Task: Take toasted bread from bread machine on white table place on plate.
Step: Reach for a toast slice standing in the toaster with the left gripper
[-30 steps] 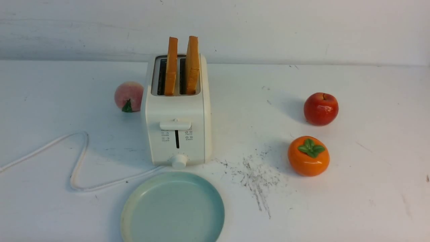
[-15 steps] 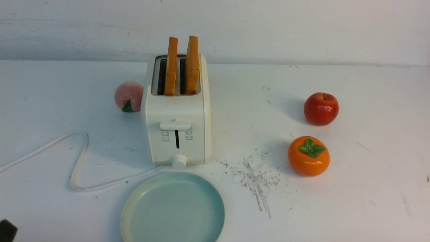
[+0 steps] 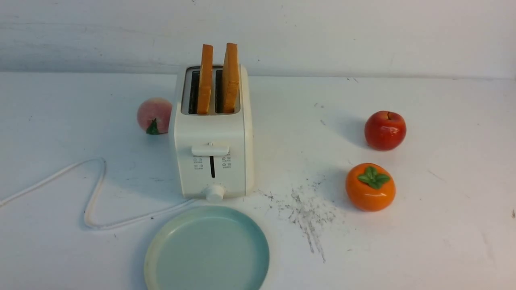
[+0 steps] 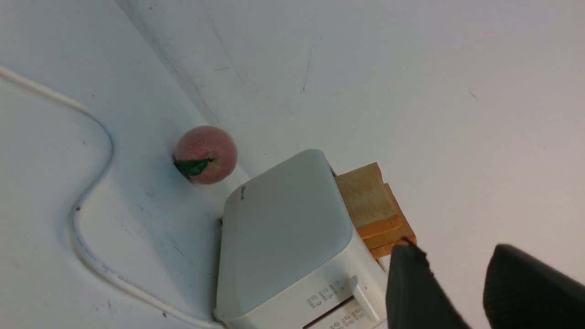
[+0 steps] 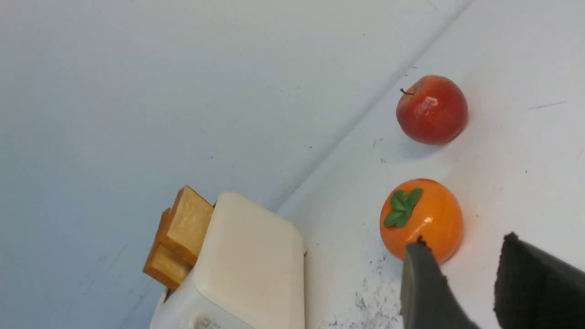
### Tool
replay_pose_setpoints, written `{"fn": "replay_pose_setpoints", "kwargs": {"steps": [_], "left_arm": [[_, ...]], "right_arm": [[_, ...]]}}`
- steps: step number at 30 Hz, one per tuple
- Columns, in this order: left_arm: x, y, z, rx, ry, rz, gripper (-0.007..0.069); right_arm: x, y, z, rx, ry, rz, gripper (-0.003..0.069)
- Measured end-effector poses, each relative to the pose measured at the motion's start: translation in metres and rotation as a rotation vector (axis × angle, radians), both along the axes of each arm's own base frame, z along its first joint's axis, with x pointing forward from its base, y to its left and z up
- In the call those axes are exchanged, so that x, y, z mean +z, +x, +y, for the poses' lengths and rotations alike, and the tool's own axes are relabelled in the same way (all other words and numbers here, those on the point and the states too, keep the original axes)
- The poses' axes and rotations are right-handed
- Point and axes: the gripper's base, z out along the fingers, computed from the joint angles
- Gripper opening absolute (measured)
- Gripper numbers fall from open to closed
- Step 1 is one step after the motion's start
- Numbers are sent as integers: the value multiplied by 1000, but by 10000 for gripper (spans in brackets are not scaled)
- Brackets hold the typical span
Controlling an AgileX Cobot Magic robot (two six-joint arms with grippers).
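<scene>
Nearest the robot, on the scuffed white counter (image 3: 298, 149), sits the round pale-green plate (image 3: 209, 257), with no toast on it, so the delivery half of the job is wholly undone. Both sets of jaws show only in the wrist views: the left gripper (image 4: 452, 274) has its fingers parted with nothing between them, and the right gripper (image 5: 473, 274) likewise stands unclosed and carries nothing. Just beyond the plate is the cream two-slot toaster (image 3: 211, 161), its white power cord (image 3: 94, 193) trailing off to the left. Rising upright from its slots are the left toast slice (image 3: 204, 80) and the right toast slice (image 3: 231, 78), both well exposed above the top. Neither has been lifted out, so I judge the task at its very start: each slice remains to be gripped, drawn clear and laid on the plate.
</scene>
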Motion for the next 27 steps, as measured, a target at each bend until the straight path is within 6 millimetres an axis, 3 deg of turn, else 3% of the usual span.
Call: {"fn": "replay_pose_setpoints", "kwargs": {"steps": [2,4,5,6,7,9,12,14,15,16,20,21,22,25,27], "left_arm": [[3,0,2,16,-9,-31,192],[11,-2,4,39,-43,-91,76],[13,-2,4,39,-48,-100,53],[29,-6,5,43,-56,-155,-11],[42,-9,5,45,-51,-199,-14],[70,-19,5,52,-2,-287,-14],[117,-38,3,73,174,-392,-14],[148,-47,0,67,281,-382,-14],[150,-46,0,61,293,-364,-14],[174,-41,-3,36,368,-279,-14],[189,-10,-11,-91,493,83,-14],[184,15,-16,-192,560,337,-14],[187,17,-17,-201,573,353,-14],[178,67,-24,-376,676,707,-14],[176,94,-27,-438,710,799,-14]], "right_arm": [[0,0,0,-4,9,-3,240],[1,0,-1,-13,46,-9,240],[1,0,-1,-14,50,-9,240],[5,0,-1,-10,71,-19,240],[12,-2,0,1,65,-35,240],[34,-6,3,31,4,-92,240],[84,-22,8,80,-154,-232,240],[113,-30,12,116,-256,-286,240],[116,-31,13,121,-267,-289,240],[136,-31,17,170,-338,-288,240],[157,-12,30,337,-412,-151,240],[157,6,37,452,-453,-15,240],[156,8,38,465,-457,1,240],[138,42,41,626,-541,302,240],[124,56,39,653,-578,443,224]]}}
